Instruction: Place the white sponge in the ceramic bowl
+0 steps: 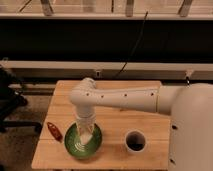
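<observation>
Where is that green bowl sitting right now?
The ceramic bowl sits near the front left of the wooden table, directly beneath the end effector, between a red object and a white cup.

On the worktop (115,95) the ceramic bowl (83,140) sits near the front edge, with 1 small tool (54,131) lying to its left, 1 cup (135,141) to its right, and the gripper (88,134) hanging directly above the bowl's inside.

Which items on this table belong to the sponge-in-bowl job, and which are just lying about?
Job:
round green ceramic bowl
claw, lowered over the bowl
white sponge: not discernible here

Lying about:
small red object, left of the bowl
white cup with dark inside, right of the bowl
</observation>
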